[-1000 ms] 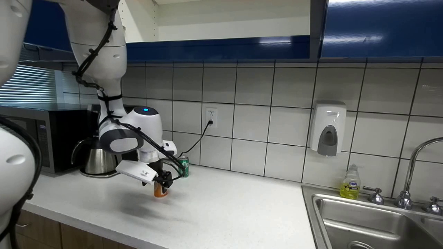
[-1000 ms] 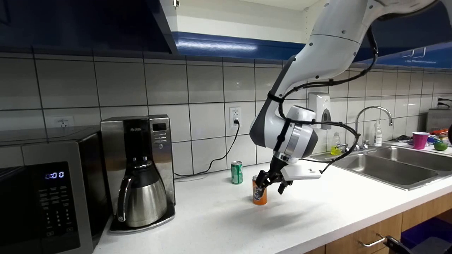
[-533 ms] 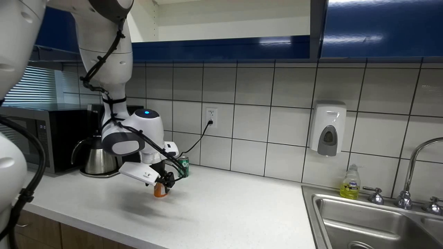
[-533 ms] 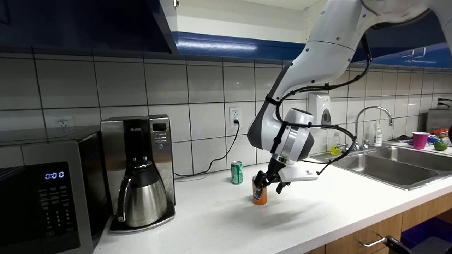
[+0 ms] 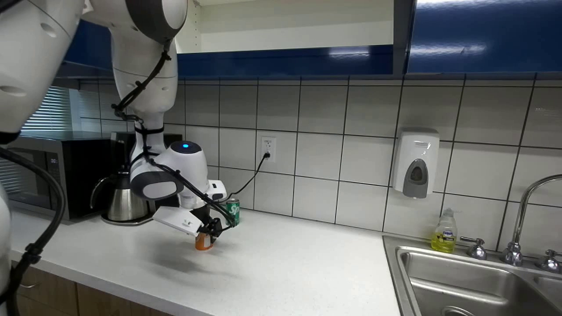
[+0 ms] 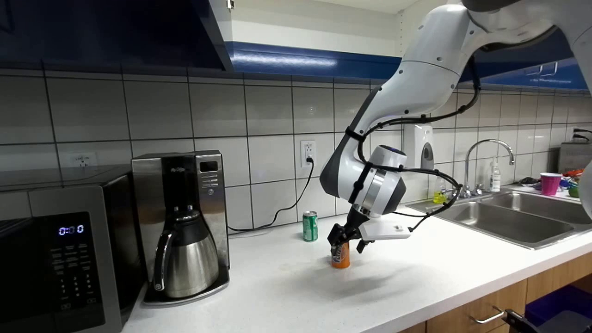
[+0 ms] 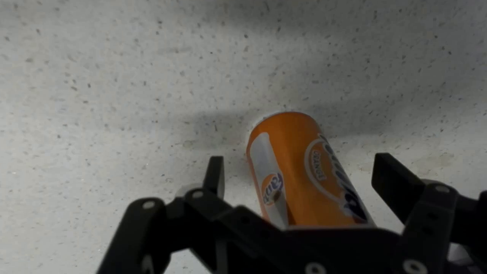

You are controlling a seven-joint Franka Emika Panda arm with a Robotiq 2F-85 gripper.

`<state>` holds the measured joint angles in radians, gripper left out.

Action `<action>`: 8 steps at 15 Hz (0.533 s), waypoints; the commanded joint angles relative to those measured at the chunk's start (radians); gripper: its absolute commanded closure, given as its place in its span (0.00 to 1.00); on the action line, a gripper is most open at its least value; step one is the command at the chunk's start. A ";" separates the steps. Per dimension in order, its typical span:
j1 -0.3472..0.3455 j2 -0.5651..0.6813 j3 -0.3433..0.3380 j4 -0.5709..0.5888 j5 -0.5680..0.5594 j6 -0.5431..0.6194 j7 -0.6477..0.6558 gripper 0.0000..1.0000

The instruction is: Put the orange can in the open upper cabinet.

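Slight leftward shift of the gripper (image 6: 347, 249) in an exterior view since the earlier frame, ending astride the orange can (image 7: 293, 171), upright on the counter (image 7: 95, 95), with parted fingers (image 7: 395, 186) either side of its long axis, probably for closing across it.

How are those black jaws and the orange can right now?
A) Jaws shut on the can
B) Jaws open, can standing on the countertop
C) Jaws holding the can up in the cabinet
B: in the wrist view, countertop shows between the orange can and the jaws on both sides, and both exterior views show the can resting on it.
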<state>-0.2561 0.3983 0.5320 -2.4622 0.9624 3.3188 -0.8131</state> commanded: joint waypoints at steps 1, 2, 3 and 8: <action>-0.100 0.060 0.095 0.020 -0.045 0.072 -0.026 0.00; -0.118 0.073 0.112 0.019 -0.063 0.087 -0.022 0.00; -0.138 0.087 0.129 0.018 -0.083 0.103 -0.017 0.00; -0.219 0.157 0.191 0.008 -0.189 0.181 0.005 0.00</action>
<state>-0.4063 0.5021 0.6652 -2.4565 0.8296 3.4389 -0.8113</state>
